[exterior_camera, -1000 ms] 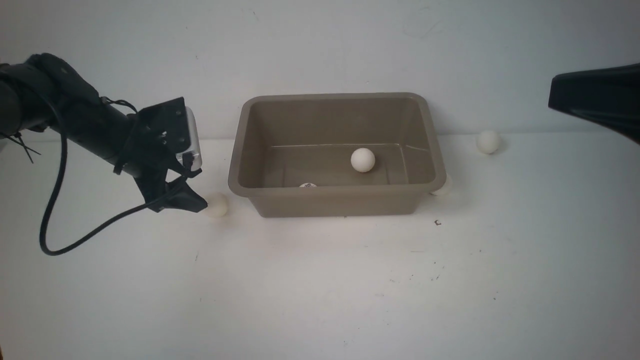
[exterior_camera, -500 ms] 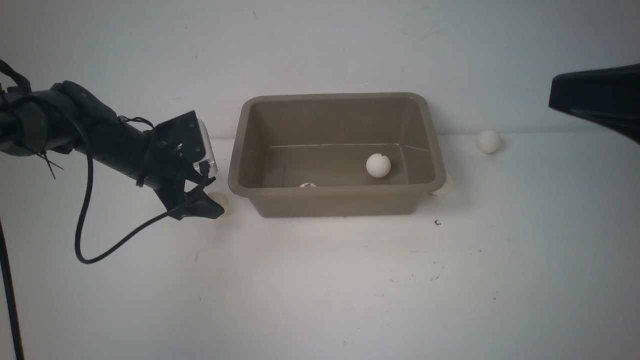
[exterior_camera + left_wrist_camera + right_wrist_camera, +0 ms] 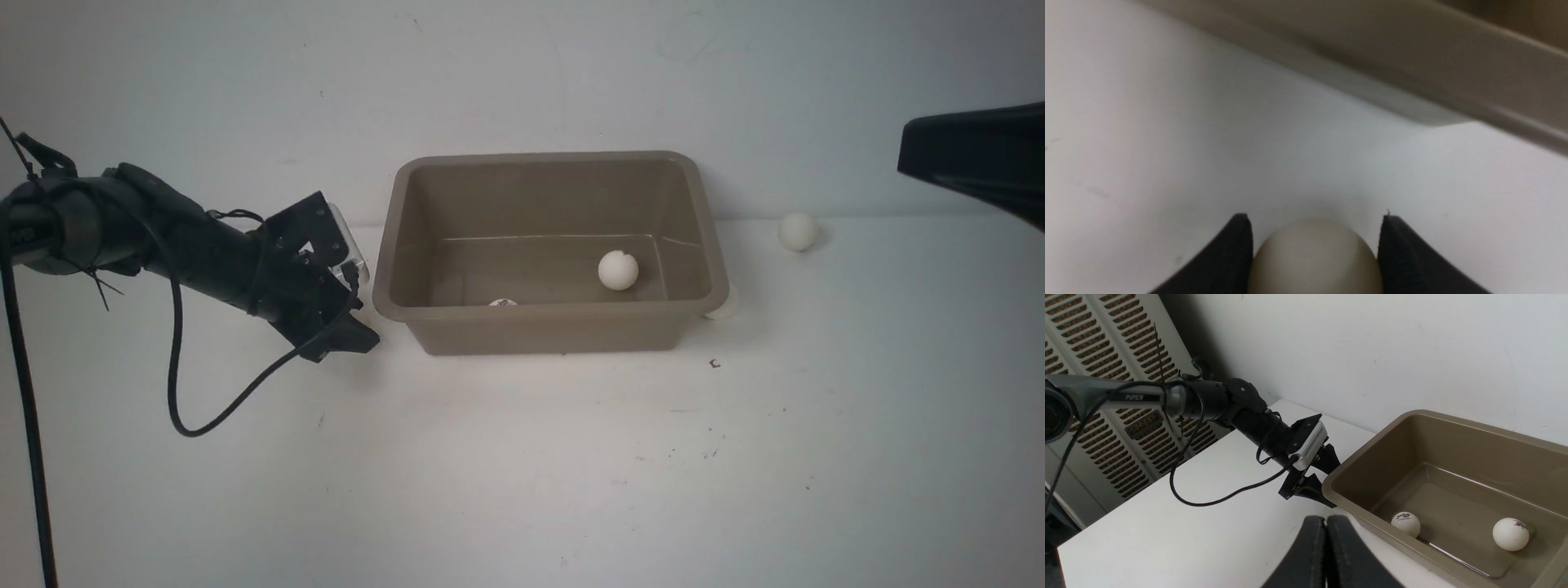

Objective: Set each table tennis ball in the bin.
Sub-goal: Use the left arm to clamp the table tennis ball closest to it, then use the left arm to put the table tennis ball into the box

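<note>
Off-white ball [image 3: 1314, 257] sits at desk [image 3: 1147, 143] level between the black fingers of the left claw [image 3: 1314, 217], with both pads against its sides. It is just beside the left front corner of the bin [image 3: 551, 331]. Jaws stand at ball width; not lifted yet.

Right claw [image 3: 1326, 518]: pinched fully closed, empty, off to the right.

In the bin: 2 balls, middle ball [image 3: 618, 270] and near-wall ball [image 3: 503, 303].

On the desk: 2 more, corner ball [image 3: 722, 304] tucked under the rim at the right front corner, far ball [image 3: 798, 231] near the back wall.

Risks:
- Smooth round shell could squirt out if the pads sit off-centre.
- The lift runs close under the flared rim; a clip there could knock the ball loose or shove the bin.

Writing:
- "PIPER" on the left arm [image 3: 1134, 397].
- Small logos on the 2 binned balls, too small to read.
</note>
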